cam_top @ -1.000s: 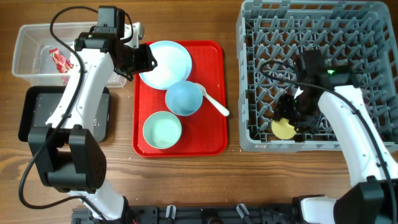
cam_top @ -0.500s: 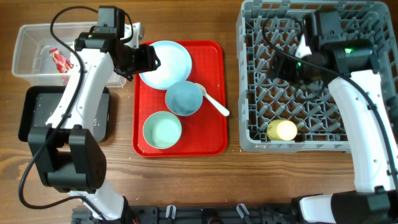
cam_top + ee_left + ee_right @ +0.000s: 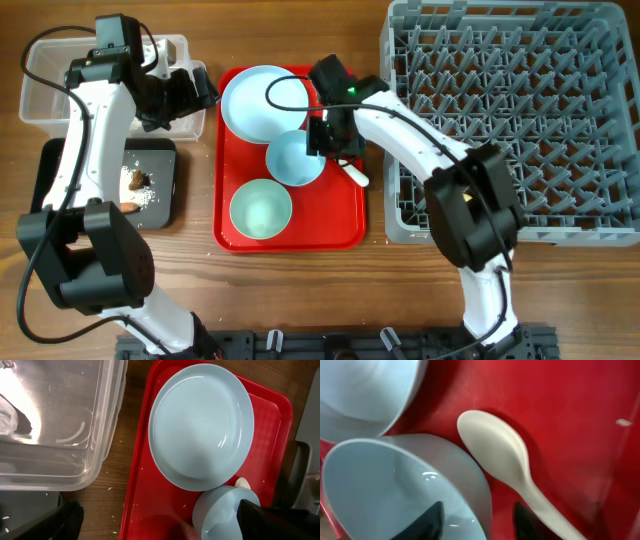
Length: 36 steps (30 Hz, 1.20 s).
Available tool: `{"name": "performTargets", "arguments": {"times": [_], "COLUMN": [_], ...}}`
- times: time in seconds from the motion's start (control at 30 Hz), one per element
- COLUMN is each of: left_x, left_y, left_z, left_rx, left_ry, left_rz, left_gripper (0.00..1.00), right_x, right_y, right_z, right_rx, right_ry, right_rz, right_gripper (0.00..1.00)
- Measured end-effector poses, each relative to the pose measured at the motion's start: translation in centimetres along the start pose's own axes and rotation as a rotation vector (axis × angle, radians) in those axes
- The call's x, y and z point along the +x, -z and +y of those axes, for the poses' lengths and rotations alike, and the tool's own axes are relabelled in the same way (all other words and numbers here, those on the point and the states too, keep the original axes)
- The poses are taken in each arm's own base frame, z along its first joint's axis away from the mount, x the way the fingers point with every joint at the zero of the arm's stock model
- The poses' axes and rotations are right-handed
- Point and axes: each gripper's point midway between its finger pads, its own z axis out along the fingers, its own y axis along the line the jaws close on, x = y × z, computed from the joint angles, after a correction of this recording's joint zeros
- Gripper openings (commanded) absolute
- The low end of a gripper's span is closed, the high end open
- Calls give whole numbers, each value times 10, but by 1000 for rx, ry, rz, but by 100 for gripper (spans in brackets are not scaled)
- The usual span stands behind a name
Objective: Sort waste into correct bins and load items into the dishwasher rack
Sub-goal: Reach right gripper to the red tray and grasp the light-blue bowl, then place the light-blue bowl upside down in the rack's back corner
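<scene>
On the red tray (image 3: 345, 225) lie a pale blue plate (image 3: 262, 102), a blue bowl (image 3: 292, 160), a greenish bowl (image 3: 261, 208) and a white spoon (image 3: 352, 172). My right gripper (image 3: 322, 140) is open and straddles the blue bowl's rim (image 3: 480, 520). One finger is inside the bowl (image 3: 395, 490), the other between its wall and the spoon (image 3: 500, 455). My left gripper (image 3: 188, 100) stands wide open and empty over the tray's left edge (image 3: 165, 525), beside the clear tub (image 3: 60, 420). The grey rack (image 3: 560, 90) sits at the right.
The black tray (image 3: 70, 170) at the left holds a brown lump (image 3: 137, 180) and white crumbs (image 3: 145, 198). Something white (image 3: 7, 415) lies in the clear tub (image 3: 50, 70). My right arm reaches from the rack's front left corner across to the red tray.
My right arm swung from the rack to the red tray, and its jaws narrowed around the blue bowl's rim. My left gripper drew back left from the plate and opened wide.
</scene>
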Motion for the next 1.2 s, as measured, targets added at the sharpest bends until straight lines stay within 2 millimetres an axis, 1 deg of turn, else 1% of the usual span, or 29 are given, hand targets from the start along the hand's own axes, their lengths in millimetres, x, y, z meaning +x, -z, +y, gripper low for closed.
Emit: {"name": "performTargets", "arguments": {"times": [0.03, 0.13, 0.23, 0.33, 0.37, 0.4, 0.43, 0.47, 0.5, 0.53, 0.57, 0.6, 0.63, 0.67, 0.7, 0.73, 0.8, 0.83, 0.87, 0.9, 0.93, 0.97, 1.0, 1.03, 1.1, 1.2], "left_x": [0, -1, -1, -1, -1, -1, -1, -1, -1, -1, -1, -1, -1, -1, -1, -2, -2, -2, -2, -1, -2, -2, -2, -2, -2, -2], "left_y": [0, 0, 0, 0, 0, 0, 0, 0, 0, 0, 0, 0, 0, 0, 0, 0, 0, 0, 0, 0, 0, 0, 0, 0, 0, 0], "left_z": [0, 0, 0, 0, 0, 0, 0, 0, 0, 0, 0, 0, 0, 0, 0, 0, 0, 0, 0, 0, 0, 0, 0, 0, 0, 0], "left_rx": [0, 1, 1, 1, 1, 1, 1, 1, 1, 1, 1, 1, 1, 1, 1, 1, 0, 1, 1, 0, -1, -2, -2, -2, -2, -2], "left_ry": [0, -1, -1, -1, -1, -1, -1, -1, -1, -1, -1, -1, -1, -1, -1, -2, -2, -2, -2, -2, -2, -2, -3, -3, -2, -2], "left_rz": [0, -4, -4, -4, -4, -4, -4, -4, -4, -4, -3, -4, -4, -4, -4, -6, -7, -6, -6, -6, -7, -8, -8, -8, -8, -8], "left_gripper": [100, 100, 100, 100, 100, 100, 100, 100, 100, 100, 100, 100, 100, 100, 100, 100, 100, 100, 100, 100, 100, 100, 100, 100, 100, 100], "right_x": [-1, 0, 3, 5, 8, 7, -13, -25, -39, -50, -60, -63, -64, -69, -78, -96, -126, -144, -157, -170, -182, -190, -194, -196, -198, -198], "right_y": [-2, -3, -5, -4, 0, 11, 54, 83, 128, 185, 243, 289, 325, 347, 356, 356, 341, 329, 315, 308, 291, 275, 265, 248, 233, 230], "right_z": [2, 4, 4, 2, -2, -7, -7, -9, -14, -24, -42, -61, -83, -101, -117, -128, -146, -155, -161, -162, -165, -167, -170, -175, -179, -180], "right_rx": [-10, -19, -21, -14, -3, 13, 5, 14, 33, 67, 143, 230, 349, 475, 601, 708, 882, 998, 1097, 1172, 1253, 1317, 1353, 1410, 1448, 1462], "right_ry": [0, -1, -12, -9, -9, -11, -2, 1, -1, -15, -50, -94, -148, -196, -233, -231, -187, -146, -103, -62, 4, 66, 104, 176, 232, 263], "right_rz": [-3, 4, 20, 30, 40, 32, -70, -146, -275, -435, -615, -757, -882, -981, -1041, -1088, -1090, -1082, -1051, -1051, -1002, -947, -909, -824, -755, -724], "right_gripper": [29, 4, 4, 4, 4, 4, 4, 4, 4, 4, 4, 4, 4, 4, 4, 4, 4, 4, 4, 4, 4, 4, 4, 4, 4, 4]}}
